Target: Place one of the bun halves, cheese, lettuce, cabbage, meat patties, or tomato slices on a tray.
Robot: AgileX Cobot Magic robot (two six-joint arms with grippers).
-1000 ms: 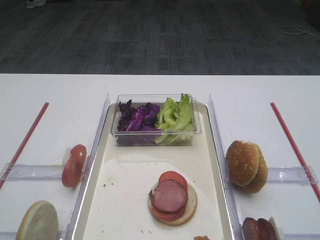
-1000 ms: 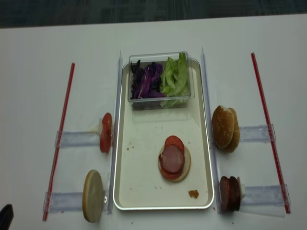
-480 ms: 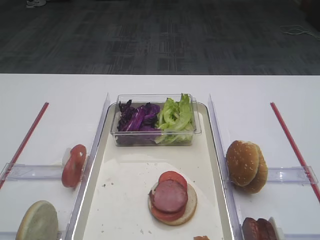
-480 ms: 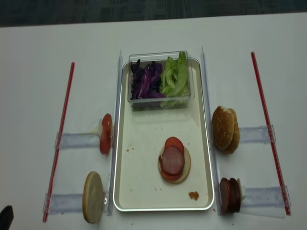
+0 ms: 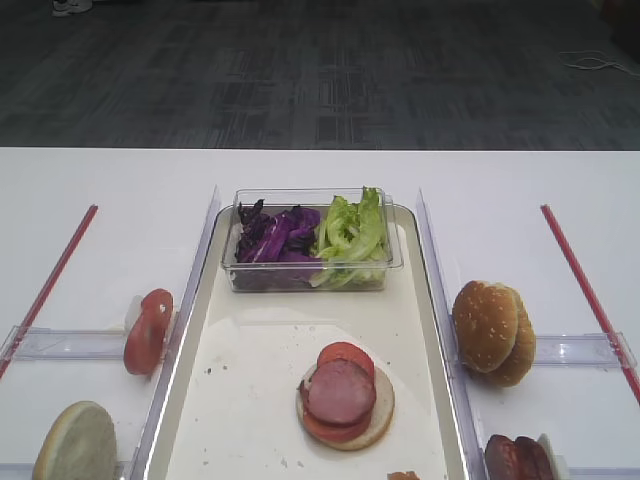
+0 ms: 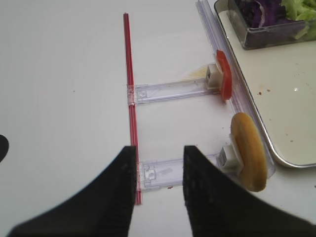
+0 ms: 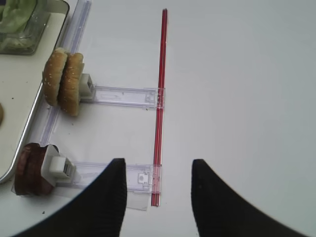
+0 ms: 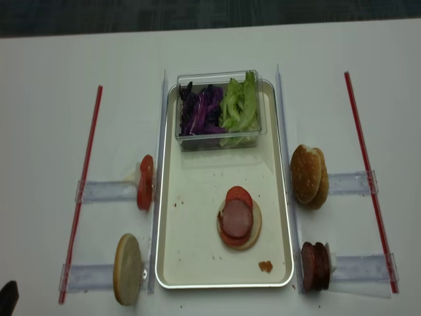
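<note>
I see the tray [image 8: 191, 263] mid-table, carrying a stack of pale bun half [image 8: 252, 232], tomato slice [image 8: 239, 195] and meat patty [image 8: 236, 218]. My right gripper [image 7: 158, 195] hangs parted and empty, well right of it; my left gripper [image 6: 158, 182] likewise, off its left.

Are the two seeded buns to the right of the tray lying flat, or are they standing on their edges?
Standing on edge. The seeded buns are upright, side by side, against a small white stop on the clear rail, beside the tray.
</note>
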